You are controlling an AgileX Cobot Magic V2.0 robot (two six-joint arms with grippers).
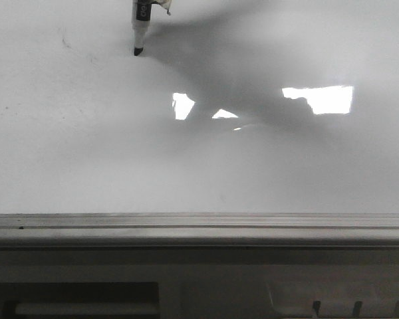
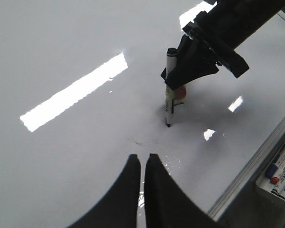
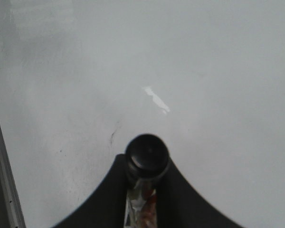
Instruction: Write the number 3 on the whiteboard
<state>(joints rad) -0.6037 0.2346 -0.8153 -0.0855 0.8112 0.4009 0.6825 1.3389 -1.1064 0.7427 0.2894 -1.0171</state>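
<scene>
Glossy whiteboard [image 1: 86, 166], only a faint dark stroke [image 2: 141, 141] just beside the marker [image 2: 169, 95] tip. Right gripper [image 2: 173, 85] pinching marker, tip touching board; left gripper [image 2: 142, 166] fingers slightly apart, empty.

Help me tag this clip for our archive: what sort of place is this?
Probably a lab or classroom-style writing bench. A glossy whiteboard lies flat with a grey metal ledge, the right tool holds a marker tip-down on it, and spare markers sit in a tray beside the board.
</scene>
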